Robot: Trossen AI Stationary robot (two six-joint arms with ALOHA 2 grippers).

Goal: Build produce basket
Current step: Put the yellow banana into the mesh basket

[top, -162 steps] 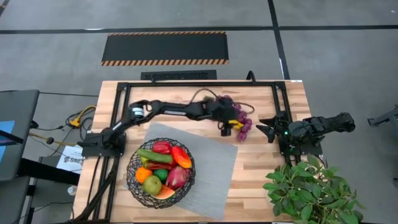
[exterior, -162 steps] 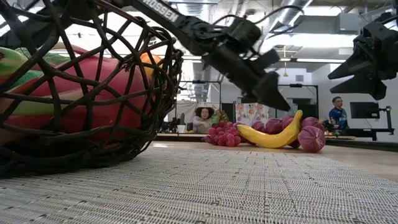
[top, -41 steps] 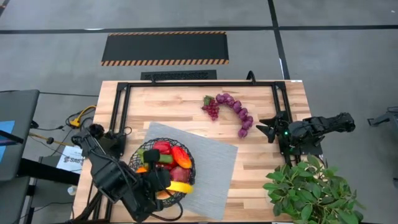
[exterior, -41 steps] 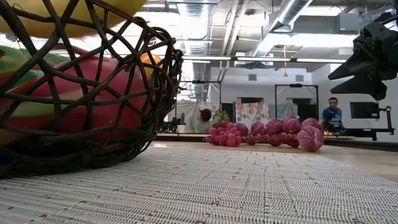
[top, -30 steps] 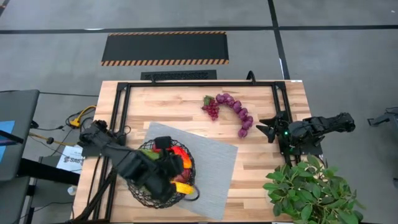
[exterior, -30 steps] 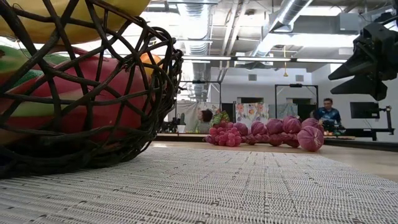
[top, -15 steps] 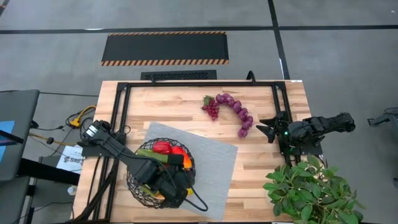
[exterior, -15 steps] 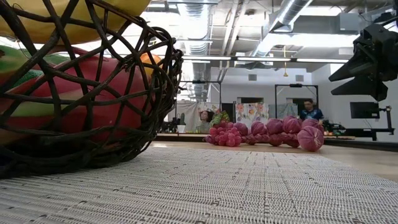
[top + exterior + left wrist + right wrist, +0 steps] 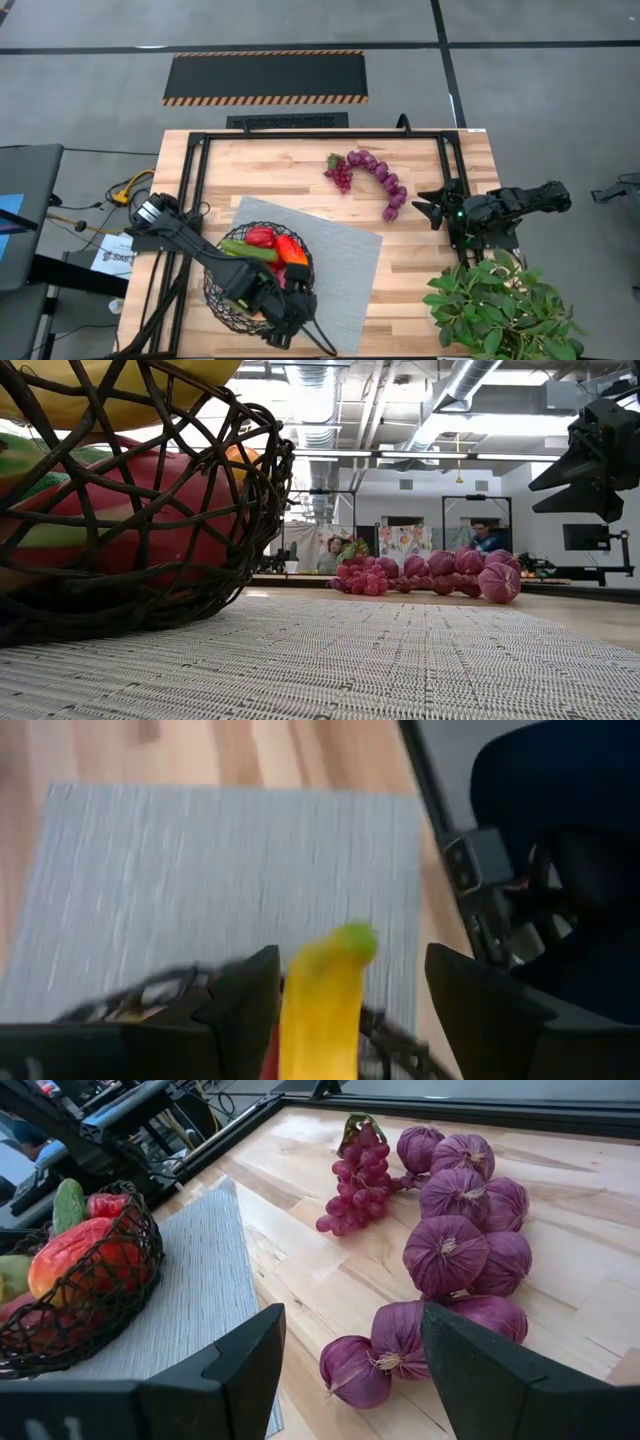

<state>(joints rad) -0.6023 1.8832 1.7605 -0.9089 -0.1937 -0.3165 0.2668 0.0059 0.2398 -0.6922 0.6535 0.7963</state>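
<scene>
The dark wire basket (image 9: 212, 282) stands on the grey mat (image 9: 345, 270), filled with toy produce: red pepper, cucumber, orange. A yellow banana (image 9: 322, 1005) lies on top of the pile at the basket's near rim; it also shows in the low view (image 9: 100, 390). My left gripper (image 9: 352, 965) hangs over that rim (image 9: 285, 322), open, one finger on each side of the banana. Purple grapes (image 9: 340, 173) and a string of purple onions (image 9: 388, 188) lie on the bare wood far right of the basket. My right gripper (image 9: 352, 1320) waits open at the table's right side (image 9: 430, 208), pointing at the onions. My left gripper has the banana's green-tipped end (image 9: 355, 940) between its open fingers, coming from above. There is a clear gap to one finger; against the other finger (image 9: 250, 995) the banana lies close, and I cannot tell whether they touch. The banana rests on the produce in the basket.
A leafy green plant (image 9: 500, 310) stands at the near right corner. A black frame rail (image 9: 320, 133) runs along the far and side edges of the table. Bare mat and wood lie between the basket and the grapes. People show in the room beyond (image 9: 330, 550).
My left arm has come back from the grapes to above the basket's near right rim, and its gripper now covers the banana in the high view. The banana in the low view has moved from the table by the onions to the top of the basket.
</scene>
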